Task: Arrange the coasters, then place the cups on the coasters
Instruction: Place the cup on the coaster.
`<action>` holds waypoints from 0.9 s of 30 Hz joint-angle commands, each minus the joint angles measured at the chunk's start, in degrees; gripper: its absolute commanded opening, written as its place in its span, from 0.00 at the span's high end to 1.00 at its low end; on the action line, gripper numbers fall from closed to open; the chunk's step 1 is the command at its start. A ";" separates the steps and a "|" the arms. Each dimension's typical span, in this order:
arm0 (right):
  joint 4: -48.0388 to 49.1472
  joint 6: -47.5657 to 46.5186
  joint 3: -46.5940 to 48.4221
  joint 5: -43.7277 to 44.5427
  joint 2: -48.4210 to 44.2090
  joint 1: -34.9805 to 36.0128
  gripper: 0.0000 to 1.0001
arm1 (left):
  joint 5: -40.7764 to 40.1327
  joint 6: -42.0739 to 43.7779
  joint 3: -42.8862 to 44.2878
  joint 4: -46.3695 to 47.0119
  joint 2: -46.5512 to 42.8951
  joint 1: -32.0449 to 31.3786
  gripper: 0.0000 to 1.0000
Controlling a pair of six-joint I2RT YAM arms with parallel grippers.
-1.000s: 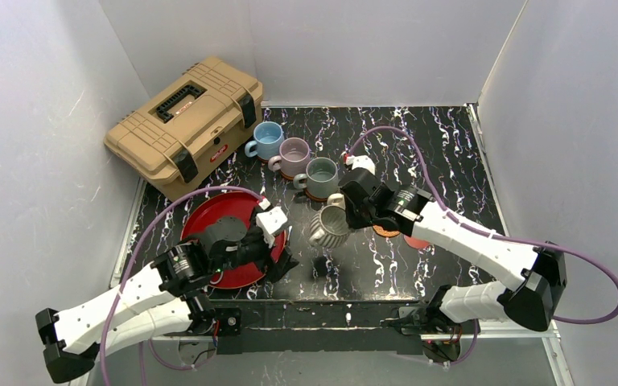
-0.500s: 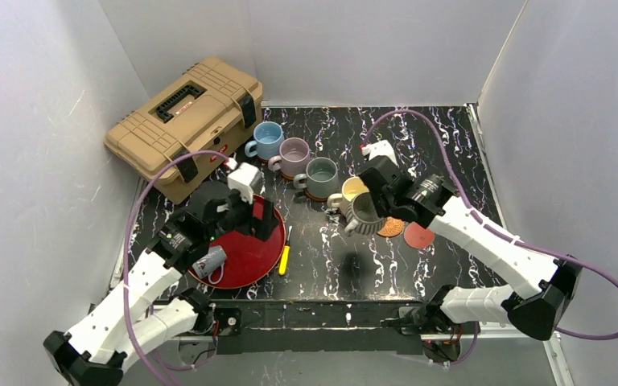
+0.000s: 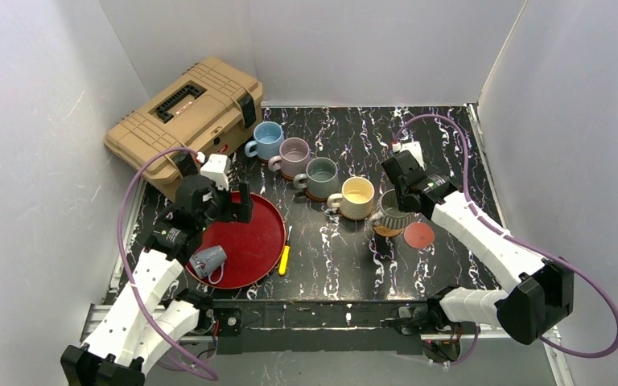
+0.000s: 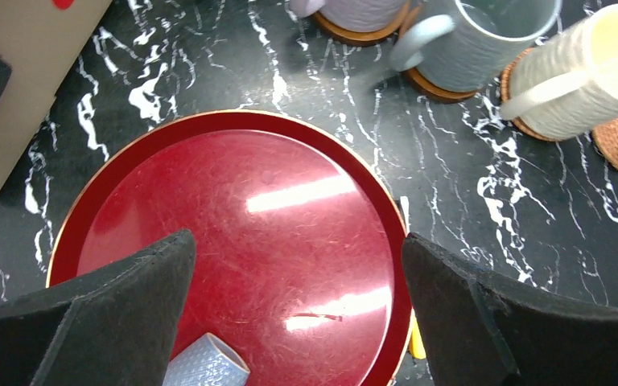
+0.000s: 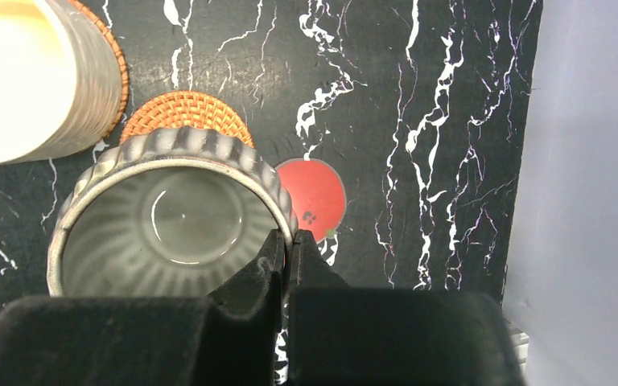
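My right gripper (image 5: pixel 290 241) is shut on the rim of the ribbed grey-white cup (image 5: pixel 169 217), which it holds upright over an orange woven coaster (image 5: pixel 187 111). I cannot tell if cup and coaster touch. The flat red coaster (image 3: pixel 418 234) lies bare just to the right. Blue (image 3: pixel 266 138), mauve (image 3: pixel 294 155), grey-green (image 3: pixel 320 175) and cream-yellow (image 3: pixel 357 195) cups stand in a diagonal row on coasters. The small pale grey cup (image 3: pixel 208 260) lies on its side on the red tray (image 3: pixel 249 233). My left gripper (image 4: pixel 298 249) hangs open over that tray, holding nothing.
A tan toolbox (image 3: pixel 183 122) sits at the back left, close to my left arm. A small yellow object (image 3: pixel 284 259) lies on the table by the tray's right rim. White walls close in the table on three sides.
The right arm carried the ribbed cup rightward and back, to over the woven coaster. The left gripper drew back-left over the tray, opening wider. The small cup now shows on the tray.
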 commanded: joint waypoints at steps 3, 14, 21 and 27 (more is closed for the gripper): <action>6.44 6.34 -2.82 6.34 -1.49 -0.16 0.99 | -0.99 -2.56 -0.24 0.58 0.21 4.98 0.02; 12.73 11.63 -9.54 6.19 -2.86 -0.08 0.99 | -1.51 -3.33 -0.56 0.71 -0.43 7.36 0.02; 15.27 12.86 -11.97 5.75 -1.99 0.01 0.99 | -1.50 -3.09 -0.51 0.71 -0.36 7.50 0.02; 16.85 13.36 -13.07 6.09 -1.57 0.09 0.99 | -1.47 -3.07 -0.50 0.71 -0.45 7.48 0.02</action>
